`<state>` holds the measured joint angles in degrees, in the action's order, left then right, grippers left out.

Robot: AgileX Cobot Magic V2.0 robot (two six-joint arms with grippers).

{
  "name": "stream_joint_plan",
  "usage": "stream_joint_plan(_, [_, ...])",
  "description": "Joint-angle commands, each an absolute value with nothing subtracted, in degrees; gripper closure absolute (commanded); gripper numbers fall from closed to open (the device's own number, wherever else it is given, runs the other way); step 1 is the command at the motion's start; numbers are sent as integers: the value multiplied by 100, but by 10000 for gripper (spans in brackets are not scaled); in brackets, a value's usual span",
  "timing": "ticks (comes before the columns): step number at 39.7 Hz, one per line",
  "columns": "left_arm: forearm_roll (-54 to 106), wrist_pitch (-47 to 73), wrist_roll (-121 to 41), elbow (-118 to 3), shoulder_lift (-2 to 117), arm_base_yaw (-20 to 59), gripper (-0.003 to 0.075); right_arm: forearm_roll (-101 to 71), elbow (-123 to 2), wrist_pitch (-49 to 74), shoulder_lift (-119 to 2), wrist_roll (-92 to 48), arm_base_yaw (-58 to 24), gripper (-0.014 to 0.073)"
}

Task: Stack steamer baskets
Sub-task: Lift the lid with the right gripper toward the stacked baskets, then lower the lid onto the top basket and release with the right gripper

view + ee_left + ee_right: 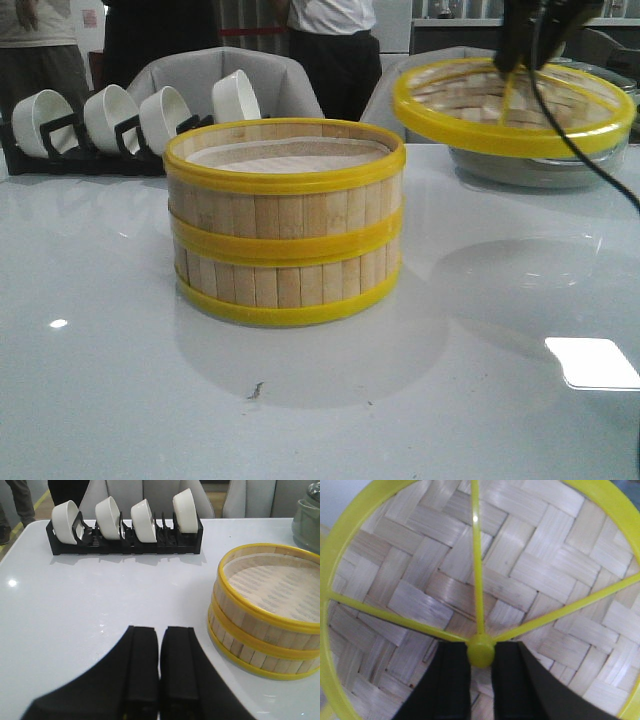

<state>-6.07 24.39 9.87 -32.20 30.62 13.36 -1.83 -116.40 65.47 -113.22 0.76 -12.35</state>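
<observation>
The two steamer baskets stand stacked in the middle of the table, the upper basket (285, 195) on the lower basket (285, 282); the white liner shows inside the upper one. The stack also shows in the left wrist view (265, 625). My right gripper (481, 649) is shut on the yellow knob (481, 655) of the woven bamboo lid (535, 570). It holds the lid (515, 110) in the air at the back right, well right of the stack. My left gripper (160, 630) is shut and empty, raised above the table, with the stack ahead to its right.
A black rack with several white bowls (130, 120) stands at the back left, also in the left wrist view (125, 525). A grey pot (540, 168) sits under the raised lid. Chairs and people are behind the white table (450, 390).
</observation>
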Motion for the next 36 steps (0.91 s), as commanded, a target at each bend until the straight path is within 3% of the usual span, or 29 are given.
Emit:
stream_joint_plan(1, [-596, 1964, 1035, -3388, 3071, 1341, 622, -258, -12056, 6317, -10901, 42, -1697, 537])
stream_joint_plan(12, [-596, 1964, 1035, -3388, 3071, 1341, 622, -412, -12585, 6177, -11186, 37, -2779, 537])
stream_joint_plan(36, [-596, 1964, 1035, -3388, 3071, 1341, 622, -402, -13141, 6322, -11924, 37, -3063, 537])
